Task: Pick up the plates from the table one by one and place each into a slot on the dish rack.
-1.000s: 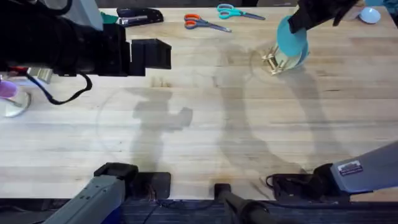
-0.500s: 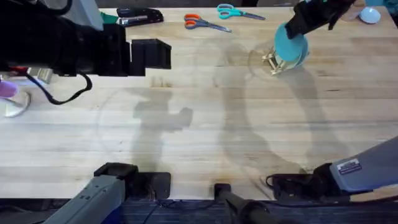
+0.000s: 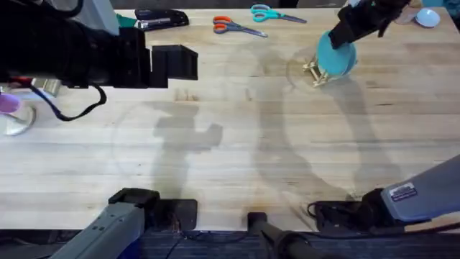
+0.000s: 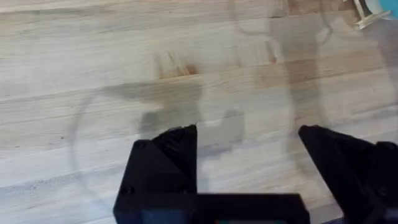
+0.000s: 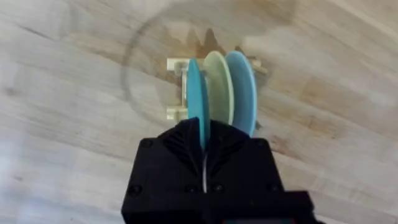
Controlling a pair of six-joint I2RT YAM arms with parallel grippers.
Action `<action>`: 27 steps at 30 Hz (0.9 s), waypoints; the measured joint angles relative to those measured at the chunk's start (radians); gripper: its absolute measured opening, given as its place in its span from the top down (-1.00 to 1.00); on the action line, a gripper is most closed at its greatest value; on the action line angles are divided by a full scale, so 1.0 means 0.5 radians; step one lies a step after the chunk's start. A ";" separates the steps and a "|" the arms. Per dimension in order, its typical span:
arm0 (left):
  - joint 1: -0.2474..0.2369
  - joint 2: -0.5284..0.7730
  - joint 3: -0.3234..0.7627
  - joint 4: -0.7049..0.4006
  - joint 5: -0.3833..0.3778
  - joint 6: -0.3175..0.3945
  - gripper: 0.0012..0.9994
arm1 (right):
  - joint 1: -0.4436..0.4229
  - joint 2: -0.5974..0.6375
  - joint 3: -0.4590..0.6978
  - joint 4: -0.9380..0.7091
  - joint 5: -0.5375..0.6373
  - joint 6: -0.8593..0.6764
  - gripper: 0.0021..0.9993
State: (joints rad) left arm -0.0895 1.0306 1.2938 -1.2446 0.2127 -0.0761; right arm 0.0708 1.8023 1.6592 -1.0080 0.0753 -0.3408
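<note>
The worktop, long pale planks with plain grain, carried the dish rack near its far right corner, with scissors and a stapler along the far edge. The left gripper hung above bare wood towards the left edge, its fingers spread wide and holding nothing. The right gripper stood over the rack, its fingers closed on the top rim of the teal plate, which was being lowered on edge into a slot, not yet seated. Just beside it the pale yellow plate stood upright in the next gap, and past that a sky-blue plate, all three parallel and close together. The plates looked thin, stiff, light and smooth, so probably slippery; a pinch across the rim at the top seemed the sound hold. The rack looked light enough to shift if a plate dragged on its pegs.
</note>
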 joint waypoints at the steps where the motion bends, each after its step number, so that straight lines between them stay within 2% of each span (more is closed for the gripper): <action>1: 0.000 0.000 0.000 0.000 0.000 0.000 -0.99 | 0.000 0.000 0.000 0.012 0.000 0.000 0.94; 11: 0.000 0.000 0.000 0.000 0.000 0.000 -0.99 | 0.000 0.115 0.000 0.030 -0.001 0.000 0.94; 20: 0.000 0.000 0.000 0.000 0.000 0.000 -0.99 | 0.002 0.122 0.000 0.025 -0.001 0.000 0.94; 27: 0.000 0.000 0.000 0.000 0.000 0.000 -0.99 | 0.002 0.122 0.000 0.000 -0.001 0.000 0.69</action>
State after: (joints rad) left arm -0.0895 1.0306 1.2938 -1.2446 0.2127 -0.0761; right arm 0.0716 1.8633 1.6592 -1.0079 0.0750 -0.3408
